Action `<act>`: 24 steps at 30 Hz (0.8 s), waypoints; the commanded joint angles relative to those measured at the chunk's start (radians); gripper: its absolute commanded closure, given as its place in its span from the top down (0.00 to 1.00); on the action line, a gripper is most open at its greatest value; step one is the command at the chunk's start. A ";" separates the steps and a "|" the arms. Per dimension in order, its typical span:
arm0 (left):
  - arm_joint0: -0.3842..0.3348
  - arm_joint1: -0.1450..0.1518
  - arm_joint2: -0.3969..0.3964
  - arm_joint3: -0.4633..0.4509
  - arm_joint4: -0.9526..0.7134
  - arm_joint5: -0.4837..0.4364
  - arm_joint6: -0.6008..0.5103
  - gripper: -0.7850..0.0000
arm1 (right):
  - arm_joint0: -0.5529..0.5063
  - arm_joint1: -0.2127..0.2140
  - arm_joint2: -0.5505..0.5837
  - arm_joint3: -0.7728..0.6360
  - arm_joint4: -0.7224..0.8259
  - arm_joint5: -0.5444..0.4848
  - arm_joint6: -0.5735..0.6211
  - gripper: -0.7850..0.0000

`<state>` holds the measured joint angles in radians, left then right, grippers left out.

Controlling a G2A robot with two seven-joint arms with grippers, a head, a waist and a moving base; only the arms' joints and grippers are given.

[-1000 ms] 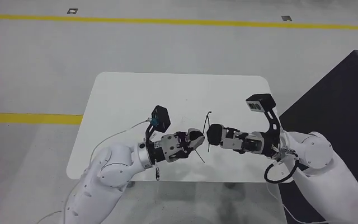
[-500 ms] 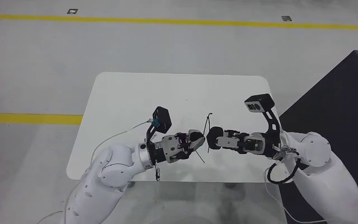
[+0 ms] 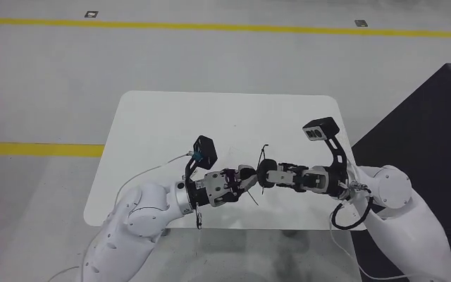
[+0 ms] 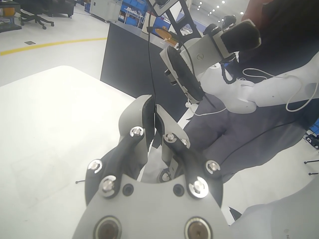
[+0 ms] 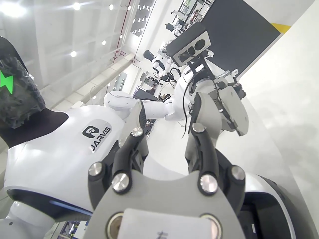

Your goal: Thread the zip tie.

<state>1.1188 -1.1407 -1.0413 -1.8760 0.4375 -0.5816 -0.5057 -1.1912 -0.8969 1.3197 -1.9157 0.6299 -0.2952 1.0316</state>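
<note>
Black zip tie (image 4: 151,70) in left gripper (image 4: 152,101)

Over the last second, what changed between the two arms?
The right tool moved toward the left tool, nearing the zip tie. The left tool stayed put, shut on the zip tie, over the table.

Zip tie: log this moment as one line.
left gripper: shut on zip tie | right gripper: open, close to tie | tie: held above table
</note>
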 commanded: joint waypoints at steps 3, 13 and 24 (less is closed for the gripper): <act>0.000 0.000 -0.001 -0.001 0.000 0.000 0.001 0.00 | 0.000 -0.002 0.006 0.013 -0.008 -0.001 -0.006 0.44; -0.003 0.000 -0.003 -0.001 0.007 0.001 0.005 0.00 | -0.005 -0.006 0.014 0.008 -0.006 0.002 0.005 0.35; -0.008 -0.002 0.000 0.003 0.011 0.002 0.009 0.00 | 0.000 -0.013 0.014 0.020 -0.006 0.006 -0.002 0.26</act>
<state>1.1112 -1.1425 -1.0409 -1.8739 0.4496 -0.5799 -0.4975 -1.1911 -0.9095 1.3336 -1.8974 0.6241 -0.2886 1.0283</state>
